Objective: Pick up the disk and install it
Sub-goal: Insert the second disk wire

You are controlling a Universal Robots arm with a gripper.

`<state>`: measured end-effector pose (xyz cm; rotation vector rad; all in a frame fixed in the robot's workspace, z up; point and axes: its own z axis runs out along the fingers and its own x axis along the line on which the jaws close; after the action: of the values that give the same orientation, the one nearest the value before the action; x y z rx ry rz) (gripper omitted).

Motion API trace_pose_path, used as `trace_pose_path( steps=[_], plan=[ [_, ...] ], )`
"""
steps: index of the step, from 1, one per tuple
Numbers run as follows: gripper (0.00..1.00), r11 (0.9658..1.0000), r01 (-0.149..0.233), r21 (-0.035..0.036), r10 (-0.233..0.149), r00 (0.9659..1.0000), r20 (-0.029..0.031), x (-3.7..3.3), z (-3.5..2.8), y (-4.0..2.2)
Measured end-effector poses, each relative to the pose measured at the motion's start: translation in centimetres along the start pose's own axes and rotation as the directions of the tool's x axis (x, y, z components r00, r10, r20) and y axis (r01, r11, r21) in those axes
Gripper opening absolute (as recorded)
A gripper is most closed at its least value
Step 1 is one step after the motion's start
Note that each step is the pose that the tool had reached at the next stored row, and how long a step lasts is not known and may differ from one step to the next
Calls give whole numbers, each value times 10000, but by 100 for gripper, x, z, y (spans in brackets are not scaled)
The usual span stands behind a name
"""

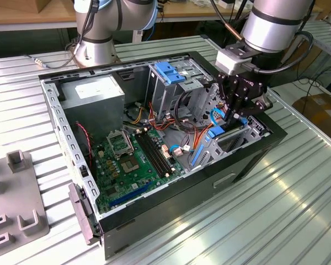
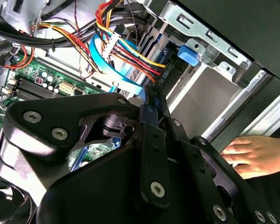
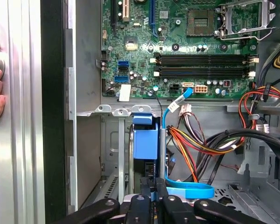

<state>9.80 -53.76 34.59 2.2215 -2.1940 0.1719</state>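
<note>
1. Gripper clenched on the disk, fingers pinching its upper edge so it hangs on edge, blue rail at the top.
2. Disk partway down in the drive bay at the front corner of the computer case, apparently lined up to slide in.
3. Cable bundle just beside the disk, near its path.
4. A person's hand resting outside the case wall, perhaps steadying it.

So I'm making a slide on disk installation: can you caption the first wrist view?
The hand holds the blue-railed disk edge-on in the drive bay beside the motherboard.
</note>
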Motion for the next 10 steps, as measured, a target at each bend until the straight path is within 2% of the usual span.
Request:
trace_pose_path(
  steps=[3, 10],
  plan=[
    [16, 10000, 0, 0, 0, 10000, -4, 4, -53, -4],
    [16, 10000, 1, 0, -1, 10000, -2, 4, -55, -4]
  ],
)
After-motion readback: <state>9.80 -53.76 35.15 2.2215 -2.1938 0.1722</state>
